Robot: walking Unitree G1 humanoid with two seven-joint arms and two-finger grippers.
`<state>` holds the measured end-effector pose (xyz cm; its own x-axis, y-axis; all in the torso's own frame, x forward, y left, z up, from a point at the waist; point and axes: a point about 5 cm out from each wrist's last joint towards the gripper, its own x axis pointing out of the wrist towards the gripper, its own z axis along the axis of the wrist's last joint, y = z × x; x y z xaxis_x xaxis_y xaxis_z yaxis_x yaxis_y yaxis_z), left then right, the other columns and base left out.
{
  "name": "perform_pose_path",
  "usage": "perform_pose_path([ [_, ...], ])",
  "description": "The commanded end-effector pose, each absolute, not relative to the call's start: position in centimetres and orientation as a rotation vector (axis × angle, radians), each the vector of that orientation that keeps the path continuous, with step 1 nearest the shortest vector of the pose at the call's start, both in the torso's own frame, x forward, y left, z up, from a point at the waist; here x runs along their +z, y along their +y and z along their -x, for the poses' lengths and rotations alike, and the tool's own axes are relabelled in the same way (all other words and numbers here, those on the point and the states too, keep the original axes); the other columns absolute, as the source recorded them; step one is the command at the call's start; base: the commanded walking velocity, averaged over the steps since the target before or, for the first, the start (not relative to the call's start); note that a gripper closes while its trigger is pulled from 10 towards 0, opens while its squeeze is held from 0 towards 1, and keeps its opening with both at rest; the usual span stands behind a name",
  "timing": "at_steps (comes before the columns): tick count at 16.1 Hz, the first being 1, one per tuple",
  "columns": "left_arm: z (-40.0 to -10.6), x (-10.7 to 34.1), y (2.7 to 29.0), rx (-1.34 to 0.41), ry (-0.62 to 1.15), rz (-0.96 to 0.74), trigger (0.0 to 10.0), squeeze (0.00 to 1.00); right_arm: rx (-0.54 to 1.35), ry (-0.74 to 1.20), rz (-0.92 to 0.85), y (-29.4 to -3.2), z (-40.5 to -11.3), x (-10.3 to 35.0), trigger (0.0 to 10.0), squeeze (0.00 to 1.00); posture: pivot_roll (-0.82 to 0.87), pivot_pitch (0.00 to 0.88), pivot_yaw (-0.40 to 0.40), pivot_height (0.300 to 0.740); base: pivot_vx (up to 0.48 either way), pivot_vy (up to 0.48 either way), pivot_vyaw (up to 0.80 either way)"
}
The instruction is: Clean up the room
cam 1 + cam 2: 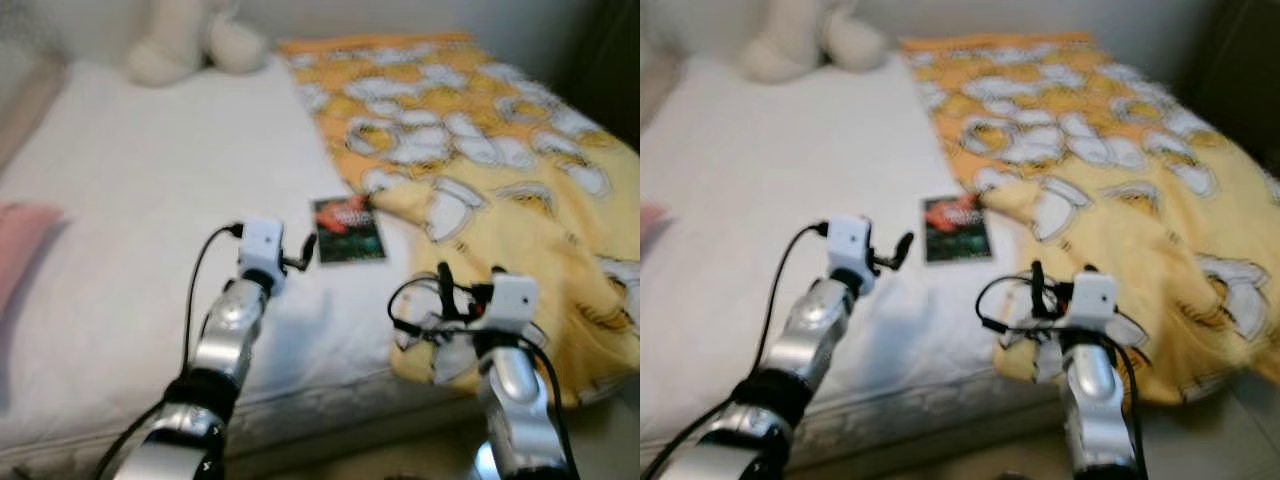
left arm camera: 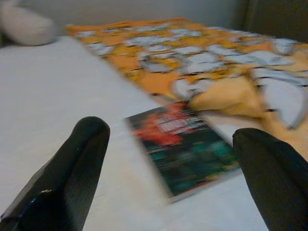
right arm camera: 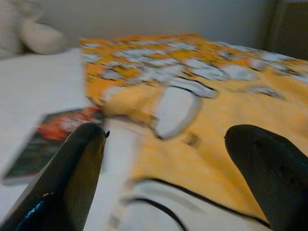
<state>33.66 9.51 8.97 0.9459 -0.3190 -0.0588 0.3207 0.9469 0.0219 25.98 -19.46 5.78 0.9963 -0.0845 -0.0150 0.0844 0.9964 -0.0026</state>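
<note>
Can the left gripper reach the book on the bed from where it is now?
Probably yes. The left gripper is open and points at the book, which lies flat on the white bed just ahead. Nothing stands between them; only the book's far corner touches the yellow blanket.

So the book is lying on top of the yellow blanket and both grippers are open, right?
Not quite. The book lies on the white sheet, right beside the yellow blanket, whose edge just reaches its corner. The left eye view shows this. The rest is right: the left gripper and the right gripper are both open.
</note>
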Motion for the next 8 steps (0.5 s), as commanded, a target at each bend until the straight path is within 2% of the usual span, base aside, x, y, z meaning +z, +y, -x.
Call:
perform_pose_path([
  [1, -33.73, 9.00, 8.63, -0.359, 0.065, -0.043, 10.0, 0.00, -0.081, 0.000, 0.007, -19.53, -26.27, 6.20, 10.0, 0.00, -0.14, 0.000, 0.043, 0.740, 0.480, 0.000, 0.00],
  [6, -33.89, 9.12, 7.98, -0.386, 0.067, -0.019, 10.0, 0.00, -0.083, 0.004, 0.011, -19.77, -25.89, 6.11, 10.0, 0.00, -0.16, 0.000, 0.047, 0.740, 0.480, 0.000, 0.00],
  [8, -34.20, 9.04, 8.30, -0.343, 0.082, -0.001, 10.0, 0.00, -0.082, 0.005, 0.015, -19.90, -25.71, 6.16, 10.0, 0.00, -0.17, 0.000, 0.045, 0.740, 0.000, 0.000, 0.00],
])
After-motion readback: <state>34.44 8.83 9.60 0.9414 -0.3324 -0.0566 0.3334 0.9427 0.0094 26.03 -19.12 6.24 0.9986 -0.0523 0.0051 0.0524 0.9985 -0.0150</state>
